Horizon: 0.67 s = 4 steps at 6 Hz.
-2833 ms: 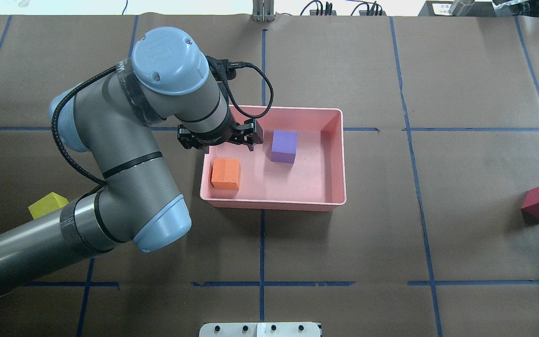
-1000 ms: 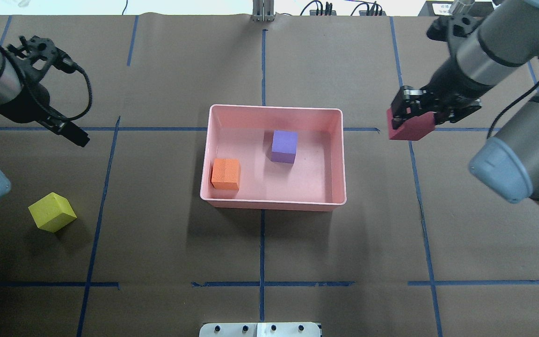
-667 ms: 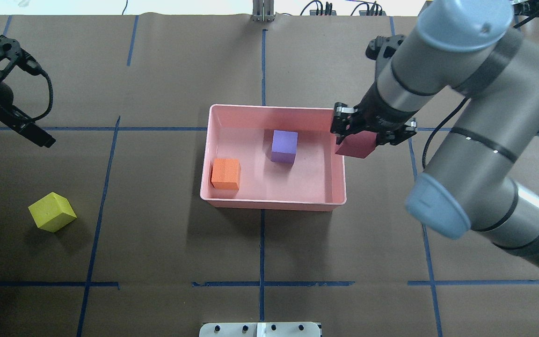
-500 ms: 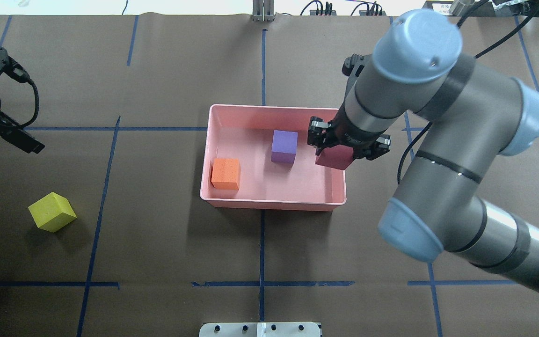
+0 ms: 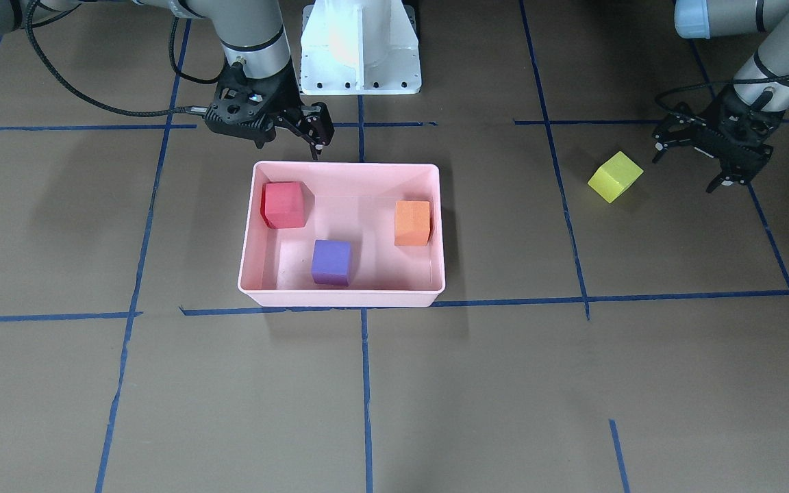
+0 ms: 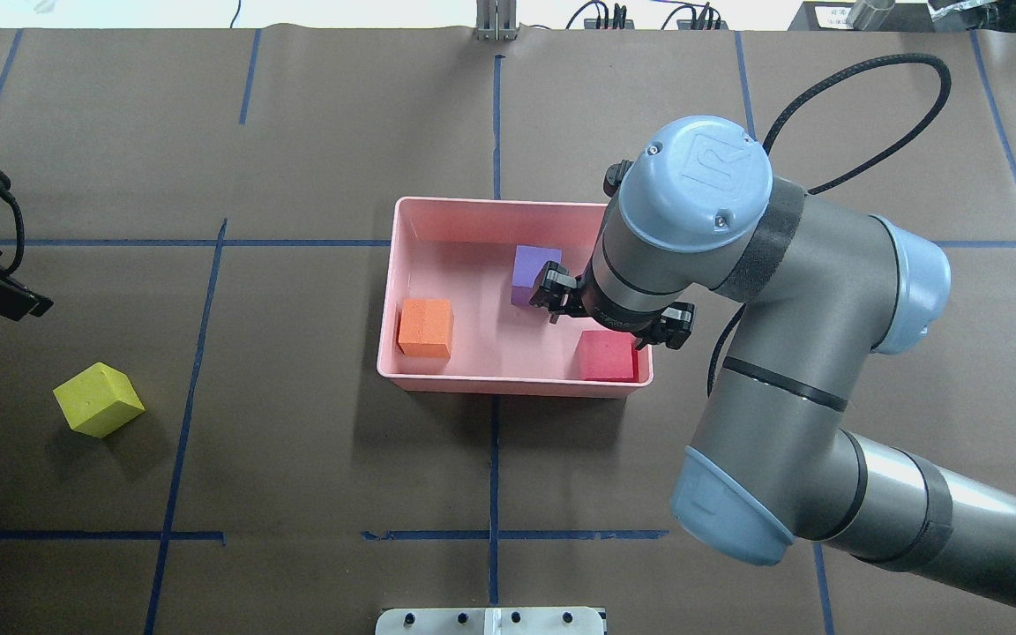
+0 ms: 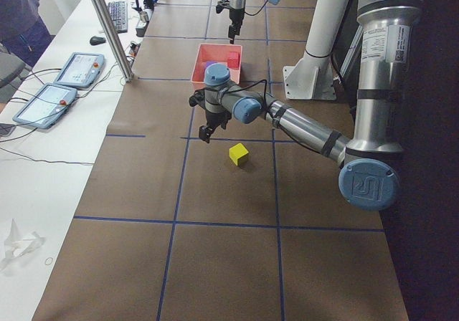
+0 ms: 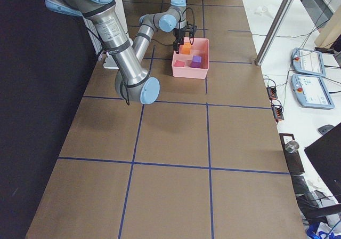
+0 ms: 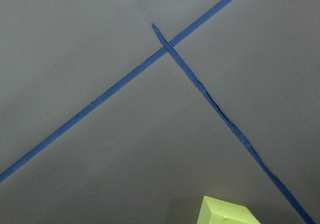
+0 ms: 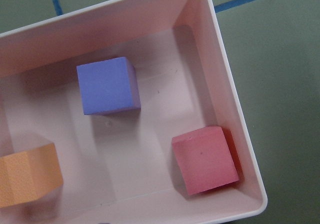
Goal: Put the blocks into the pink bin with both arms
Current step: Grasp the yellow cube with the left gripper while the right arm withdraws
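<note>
Obs.: your right pincer [image 5: 312, 137] is hanging over the robot-side rim of the pink bin [image 5: 346, 297]. Its jaws are standing wide apart and gripping nothing. The red block [image 6: 607, 355] is lying flat on the bin floor in the corner below that wrist. It is sitting close to both walls there; whether it is touching them, I cannot tell. The right wrist view is showing it free, with nothing on it.

The purple block [image 5: 331, 261] and the orange block [image 5: 412, 222] are also resting in the bin, each apart from the others. Judgement: the corner spot is keeping the red one clear of the purple one and leaving the middle of the floor open for the last cube.

Count: three of four are sitting in the bin. The yellow block [image 6: 98, 399] is sitting on the tabletop [image 6: 296, 441], well apart from the bin on the robot's left, turned askew to the blue tape lines [image 6: 199, 353].

Your left pincer [image 5: 692, 161] is hovering just beside the yellow block, jaws spread and empty. The left wrist camera is catching only a corner of the block at its bottom edge, so you are probably not centred yet.

Next, as I judge it: you are needing to centre and rotate the left wrist to match the block's faces. You are also needing the right arm off the bin so the two are not meeting there.
</note>
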Tool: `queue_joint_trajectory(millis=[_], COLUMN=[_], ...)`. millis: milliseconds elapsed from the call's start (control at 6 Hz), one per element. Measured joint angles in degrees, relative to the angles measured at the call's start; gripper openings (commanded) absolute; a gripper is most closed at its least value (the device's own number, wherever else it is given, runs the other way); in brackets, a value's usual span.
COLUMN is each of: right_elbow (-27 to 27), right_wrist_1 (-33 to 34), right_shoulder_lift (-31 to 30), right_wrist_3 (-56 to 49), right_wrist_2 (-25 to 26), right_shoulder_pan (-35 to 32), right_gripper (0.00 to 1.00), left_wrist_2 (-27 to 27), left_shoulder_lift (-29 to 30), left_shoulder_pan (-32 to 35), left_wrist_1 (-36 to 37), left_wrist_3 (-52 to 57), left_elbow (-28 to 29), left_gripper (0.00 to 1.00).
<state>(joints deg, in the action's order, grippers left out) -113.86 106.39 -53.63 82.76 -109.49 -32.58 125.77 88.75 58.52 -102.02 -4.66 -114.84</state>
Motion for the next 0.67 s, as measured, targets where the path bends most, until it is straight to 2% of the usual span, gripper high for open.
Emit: queue_joint_trajectory(millis=[333,667], right_elbow=[-3.60,-5.51], right_wrist_1=[1.46,1.69], right_shoulder_lift=[-2.81,-5.86], right_wrist_3=[-9.00,-17.97], right_wrist_2=[-4.44,-9.69], right_shoulder_pan=[-5.66,-12.16], right_gripper=[1.00,1.00], left_wrist_2=[-1.00,-2.00], left_shoulder_lift=[-3.24,-4.81], left_shoulder_pan=[-5.37,-8.47], left_wrist_1=[-7.46,-14.09], left_wrist_3=[0.28,0.09], left_elbow=[1.07,5.31], left_gripper=[1.00,1.00])
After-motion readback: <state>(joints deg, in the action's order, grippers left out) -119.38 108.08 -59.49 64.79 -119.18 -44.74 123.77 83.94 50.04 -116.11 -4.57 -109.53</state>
